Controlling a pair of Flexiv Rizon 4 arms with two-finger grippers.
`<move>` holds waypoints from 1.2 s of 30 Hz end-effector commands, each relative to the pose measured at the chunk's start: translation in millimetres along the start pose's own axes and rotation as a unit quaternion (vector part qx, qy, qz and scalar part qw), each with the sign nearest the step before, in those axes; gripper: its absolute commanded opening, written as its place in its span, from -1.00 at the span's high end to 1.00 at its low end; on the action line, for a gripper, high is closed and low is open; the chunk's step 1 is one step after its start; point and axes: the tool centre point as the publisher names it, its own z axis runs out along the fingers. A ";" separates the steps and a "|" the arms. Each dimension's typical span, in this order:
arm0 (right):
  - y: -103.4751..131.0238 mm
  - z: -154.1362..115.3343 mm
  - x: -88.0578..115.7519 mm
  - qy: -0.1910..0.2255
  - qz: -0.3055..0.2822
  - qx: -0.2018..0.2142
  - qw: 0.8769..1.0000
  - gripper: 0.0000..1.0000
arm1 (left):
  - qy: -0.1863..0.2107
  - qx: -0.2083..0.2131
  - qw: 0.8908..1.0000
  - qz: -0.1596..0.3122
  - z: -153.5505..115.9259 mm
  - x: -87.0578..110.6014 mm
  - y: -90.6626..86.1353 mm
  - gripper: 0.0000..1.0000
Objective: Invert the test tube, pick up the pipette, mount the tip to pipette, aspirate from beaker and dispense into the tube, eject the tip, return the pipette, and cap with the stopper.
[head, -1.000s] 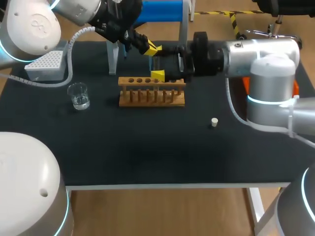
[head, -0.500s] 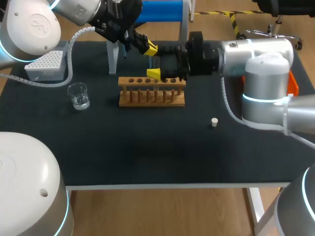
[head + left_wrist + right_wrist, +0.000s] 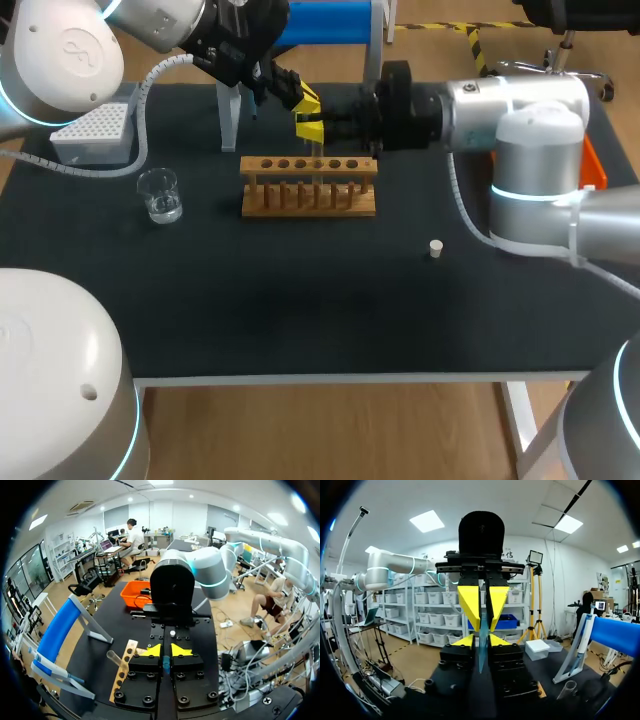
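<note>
A clear test tube (image 3: 319, 146) stands upright in the wooden rack (image 3: 308, 186). My left gripper (image 3: 306, 100) comes from the back left and is shut on a blue pipette tip. My right gripper (image 3: 312, 130) reaches in from the right and grips the same pipette tip just below. In the left wrist view the pipette tip shows between my left gripper's (image 3: 165, 650) yellow tips. In the right wrist view my right gripper (image 3: 482, 641) pinches the pipette tip, with the left arm's yellow fingers (image 3: 469, 605) facing it. The white stopper (image 3: 435, 248) lies on the mat, front right of the rack.
A glass beaker (image 3: 160, 195) with liquid stands left of the rack. A white tip box (image 3: 95, 135) sits at the back left. A blue-topped stand (image 3: 320, 20) rises behind the rack. An orange bin (image 3: 598, 175) is at the right edge.
My right gripper moved left to the pipette tip, then shut its fingers on it. The left arm held still with the pipette tip.
</note>
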 end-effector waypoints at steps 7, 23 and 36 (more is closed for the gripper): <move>0.1 -2.8 -0.8 0.004 -0.001 0.000 1.000 1.00 | 0.001 -0.002 1.000 -0.001 -0.7 -0.4 -0.8 -1.00; 3.8 -86.2 27.2 0.000 -0.011 -0.007 1.000 1.00 | 0.001 -0.002 1.000 -0.001 -0.7 -0.4 -0.8 -1.00; -12.6 -188.2 54.7 -0.041 -0.010 -0.003 0.999 1.00 | 0.001 -0.002 1.000 -0.001 -0.7 -0.4 -0.8 -1.00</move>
